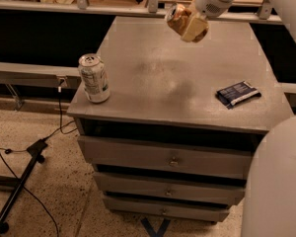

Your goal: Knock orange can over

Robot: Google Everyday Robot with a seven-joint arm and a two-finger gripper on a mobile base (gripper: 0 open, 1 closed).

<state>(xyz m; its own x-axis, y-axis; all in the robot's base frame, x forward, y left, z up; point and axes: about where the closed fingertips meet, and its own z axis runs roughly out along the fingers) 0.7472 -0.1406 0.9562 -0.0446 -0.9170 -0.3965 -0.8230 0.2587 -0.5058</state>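
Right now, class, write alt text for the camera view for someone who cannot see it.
The gripper holds the orange can tilted in the air above the back of a grey cabinet. A white-and-green can stands at its front left corner; a dark packet lies at right.

You find no lettering you can read. The markings on the orange can point(173, 15), gripped tilted in the gripper point(187, 22) above the cabinet's point(153, 78) far edge, give no words, nor do the white-and-green can point(94, 79) or the dark packet point(238, 93). One blue X point(155, 228) marks the floor.
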